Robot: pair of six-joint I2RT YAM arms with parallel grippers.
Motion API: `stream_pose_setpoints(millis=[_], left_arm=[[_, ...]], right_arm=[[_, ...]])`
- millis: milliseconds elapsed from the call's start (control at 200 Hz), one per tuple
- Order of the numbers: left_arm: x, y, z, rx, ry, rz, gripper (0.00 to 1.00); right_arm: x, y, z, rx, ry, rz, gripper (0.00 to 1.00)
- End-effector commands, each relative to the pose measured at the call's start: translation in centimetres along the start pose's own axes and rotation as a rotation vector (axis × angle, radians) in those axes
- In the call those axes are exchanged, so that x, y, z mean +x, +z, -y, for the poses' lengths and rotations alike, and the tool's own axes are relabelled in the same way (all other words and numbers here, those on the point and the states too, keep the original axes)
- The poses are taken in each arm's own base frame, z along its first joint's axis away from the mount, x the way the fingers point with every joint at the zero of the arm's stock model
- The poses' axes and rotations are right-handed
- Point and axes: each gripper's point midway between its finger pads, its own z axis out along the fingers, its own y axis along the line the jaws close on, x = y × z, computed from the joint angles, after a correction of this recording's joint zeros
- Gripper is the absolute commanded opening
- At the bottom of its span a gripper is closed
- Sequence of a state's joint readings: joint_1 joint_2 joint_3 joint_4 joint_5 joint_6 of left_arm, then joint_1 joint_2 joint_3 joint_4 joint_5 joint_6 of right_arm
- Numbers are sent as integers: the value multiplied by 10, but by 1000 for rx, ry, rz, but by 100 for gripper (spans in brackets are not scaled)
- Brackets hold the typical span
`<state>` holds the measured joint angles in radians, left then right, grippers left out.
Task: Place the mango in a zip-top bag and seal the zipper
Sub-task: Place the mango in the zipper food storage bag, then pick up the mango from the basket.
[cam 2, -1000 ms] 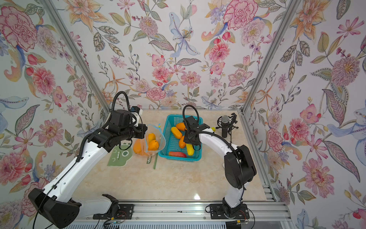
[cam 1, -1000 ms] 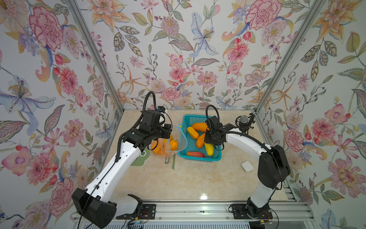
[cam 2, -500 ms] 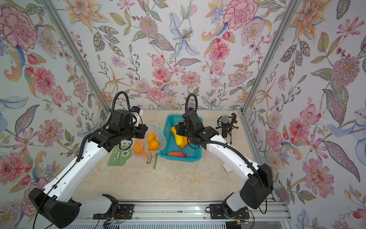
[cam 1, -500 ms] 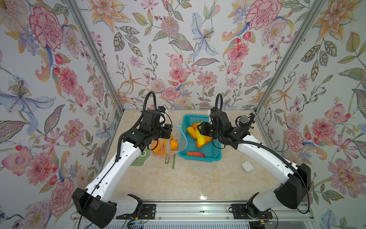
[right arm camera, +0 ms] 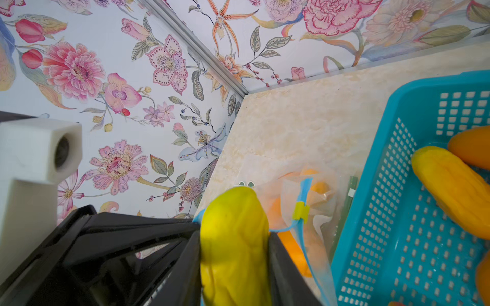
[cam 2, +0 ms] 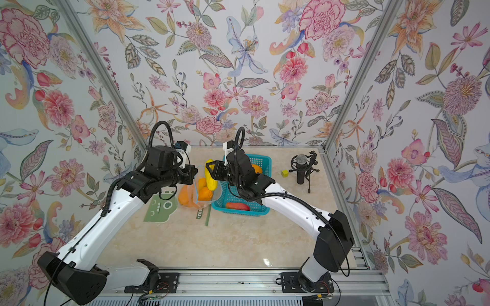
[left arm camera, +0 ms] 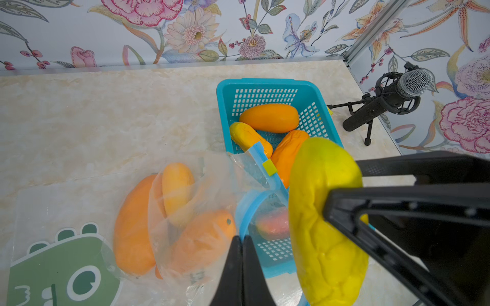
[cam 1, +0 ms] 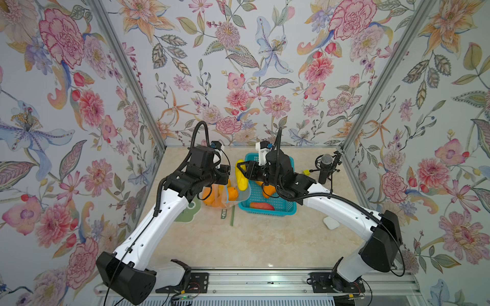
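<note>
Step in hand: loading the bag (transfer leg, not yet insertion).

Right claw (right arm camera: 234, 238) is partly open, with its jaws pressed on either flank of the yellow mango (cam 1: 241, 178). The mango hangs lengthwise, clear of the table. In both top views it sits at the 10 o'clock edge of the basket (cam 1: 265, 212), right at the mouth of the bag (left arm camera: 212, 180). Whether its lower end has crossed the rim I cannot tell.

Left claw (left arm camera: 241, 239) is fully closed, pinching the bag's blue zipper rim and lifting it so the mouth gapes toward 3 o'clock, facing the basket. The bag lies at the basket's 9 o'clock, with orange fruit (left arm camera: 201, 243) already inside. The slider (left arm camera: 270, 167) is parked on the far run of the zipper (yellow tab, easy to spot).

Next move, my reading:
- Drive the mango toward 9 o'clock and down through the loop of the rim.
- Let go only once most of it is past the zipper.
- Back the right claw out toward 3 o'clock.

The opening looks snug and the film limp, so the left claw's hold must not slacken. Sealing comes afterwards.
</note>
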<state>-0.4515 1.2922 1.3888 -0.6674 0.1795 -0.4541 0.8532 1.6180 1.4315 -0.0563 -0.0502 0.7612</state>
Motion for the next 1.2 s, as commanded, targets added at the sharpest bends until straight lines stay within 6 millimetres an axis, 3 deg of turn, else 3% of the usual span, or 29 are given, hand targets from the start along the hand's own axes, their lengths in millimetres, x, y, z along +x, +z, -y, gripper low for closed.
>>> stream_pose_setpoints(millis=[0, 195, 430, 525, 726, 841, 1056, 1076, 1196], left_arm=[[-17, -9, 3, 21, -25, 50, 0], [-24, -16, 3, 14, -21, 70, 0], [-27, -19, 1, 9, -26, 80, 0], [-27, -19, 0, 4, -24, 78, 0], [-26, -19, -5, -14, -25, 79, 0], [-23, -16, -6, -15, -26, 71, 0], [-25, -18, -6, -16, -30, 78, 0], [-26, -19, -6, -17, -29, 80, 0], [-28, -21, -6, -21, -24, 83, 0]], right_arm=[[-7, 7, -24, -74, 11, 16, 38], [-1, 13, -29, -84, -9, -18, 60], [-7, 2, -27, -72, -30, 2, 61], [-12, -10, -18, -39, -33, 24, 60], [-21, -35, 40, 136, -16, 31, 60], [-19, -37, 77, 235, -5, -23, 60], [-9, -20, 118, 309, -28, -127, 66], [-16, -20, 132, 336, -18, -125, 66], [-9, 0, 162, 394, -35, -199, 67]])
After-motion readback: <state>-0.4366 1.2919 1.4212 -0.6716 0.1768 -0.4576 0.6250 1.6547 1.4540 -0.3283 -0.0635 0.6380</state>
